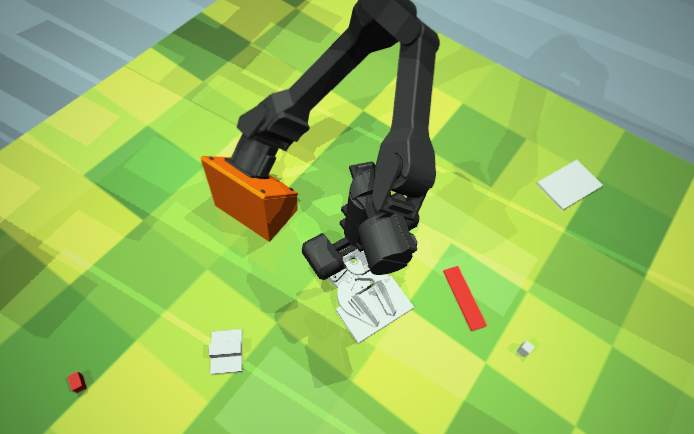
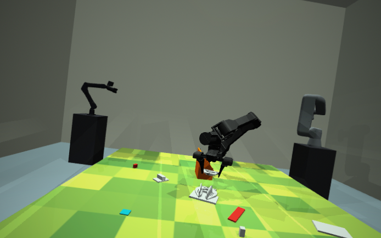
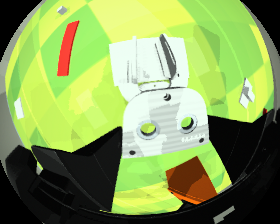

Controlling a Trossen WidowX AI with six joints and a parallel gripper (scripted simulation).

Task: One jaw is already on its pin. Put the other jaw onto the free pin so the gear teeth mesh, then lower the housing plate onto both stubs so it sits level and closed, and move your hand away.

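Top view bright w/ overlapping shadows; exterior's walls dim; wrist pic fisheye-curved, black corners, white parts near blown out.

From my screen: housing plate [image 1: 362, 263] [image 2: 211, 172] [image 3: 163, 112], twelve o'clock of orange wedge [image 3: 192, 177], looks matt white plastic, finely ribbed; wedge smooth.

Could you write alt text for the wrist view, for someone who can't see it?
A white plate with two large round holes is held between dark gripper fingers. Beyond it lies a white base with upright jaws; an orange block and red strip are also visible.
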